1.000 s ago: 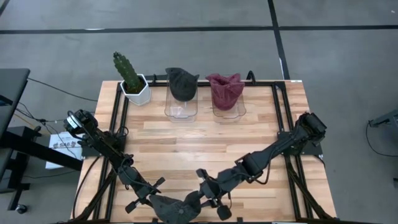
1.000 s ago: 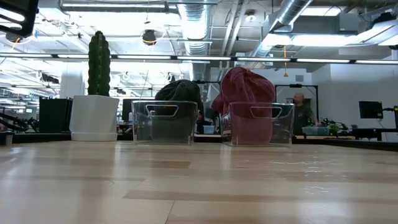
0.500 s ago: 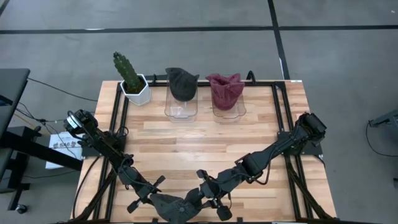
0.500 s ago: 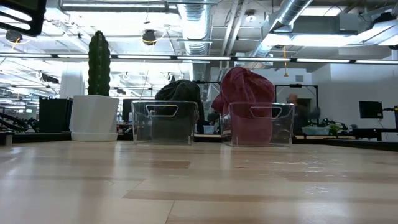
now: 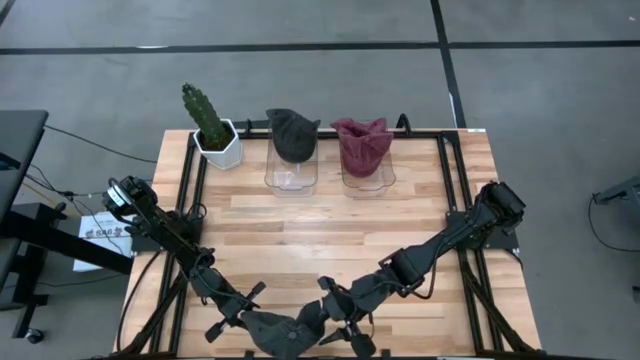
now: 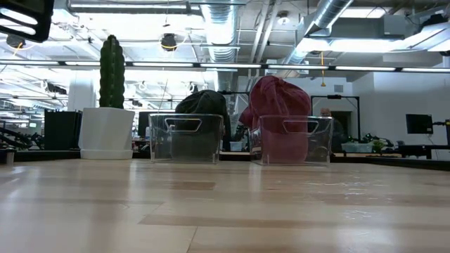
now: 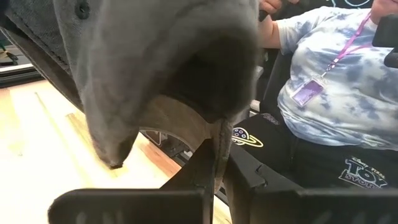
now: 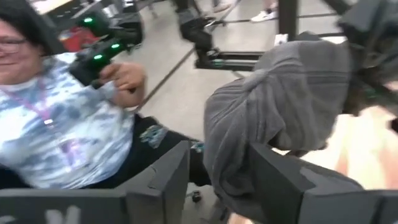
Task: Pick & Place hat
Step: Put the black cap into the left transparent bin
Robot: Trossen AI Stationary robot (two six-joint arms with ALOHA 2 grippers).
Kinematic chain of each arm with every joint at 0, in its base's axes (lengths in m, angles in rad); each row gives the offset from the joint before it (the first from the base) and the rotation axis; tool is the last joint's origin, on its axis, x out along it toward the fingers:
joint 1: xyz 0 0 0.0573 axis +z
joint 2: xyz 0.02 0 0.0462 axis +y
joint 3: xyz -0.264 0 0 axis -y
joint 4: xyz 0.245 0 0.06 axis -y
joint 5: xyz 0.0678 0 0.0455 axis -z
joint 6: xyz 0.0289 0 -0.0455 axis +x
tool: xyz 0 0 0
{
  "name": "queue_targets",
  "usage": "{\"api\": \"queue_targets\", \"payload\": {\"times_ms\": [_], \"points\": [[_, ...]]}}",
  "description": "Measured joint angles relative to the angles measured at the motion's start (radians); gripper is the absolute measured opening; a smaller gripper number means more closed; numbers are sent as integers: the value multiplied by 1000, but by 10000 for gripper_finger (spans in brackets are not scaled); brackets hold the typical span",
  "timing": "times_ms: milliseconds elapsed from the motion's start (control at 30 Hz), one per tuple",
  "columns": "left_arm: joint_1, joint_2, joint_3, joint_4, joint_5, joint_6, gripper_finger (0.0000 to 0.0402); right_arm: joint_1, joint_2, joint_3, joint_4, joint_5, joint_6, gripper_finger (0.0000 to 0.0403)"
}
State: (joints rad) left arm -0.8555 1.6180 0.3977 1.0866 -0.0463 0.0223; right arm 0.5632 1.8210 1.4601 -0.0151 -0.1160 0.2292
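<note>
A grey hat (image 5: 290, 335) is held between my two grippers at the table's near edge. My left gripper (image 5: 262, 322) (image 7: 217, 171) is shut on it from the left, and in the left wrist view the hat (image 7: 161, 62) fills the upper picture. My right gripper (image 5: 330, 318) (image 8: 217, 183) comes in from the right and is partly open around the hat (image 8: 280, 93). At the far edge, a dark grey hat (image 5: 292, 138) and a maroon hat (image 5: 363, 145) each stand in a clear bin. The low view shows only a bit of one gripper, at the top left. My left gripper pinches a thin edge of the grey hat (image 7: 222, 146) between its two fingers (image 7: 199, 180). The crown bulges out beyond the fingers and looks lifted off the wood. My right gripper has a bunched fold of the hat (image 8: 227, 168) between its two fingers (image 8: 168, 180), several layers thick. The rest of the hat stretches away toward my left gripper.
A cactus in a white pot (image 5: 212, 128) stands at the far left beside the clear bins (image 6: 186, 138) (image 6: 292, 139). The bare wooden middle of the table (image 5: 320, 230) lies between bins and grippers. A seated person (image 8: 56, 118) (image 7: 336, 93) is just beyond the near edge.
</note>
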Motion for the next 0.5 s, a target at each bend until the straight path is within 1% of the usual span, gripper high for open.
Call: {"api": "queue_targets", "payload": {"times_ms": [133,267,400,500], "points": [[0,0,0,0,-30,0,15,0,0,0,0,99,-4,181],[0,0,0,1,-74,0,15,0,0,0,0,147,-18,188],[0,0,0,16,-124,0,15,0,0,-2,1,169,-19,171],[0,0,0,30,-145,0,15,0,1,-10,-1,169,-20,138]]}}
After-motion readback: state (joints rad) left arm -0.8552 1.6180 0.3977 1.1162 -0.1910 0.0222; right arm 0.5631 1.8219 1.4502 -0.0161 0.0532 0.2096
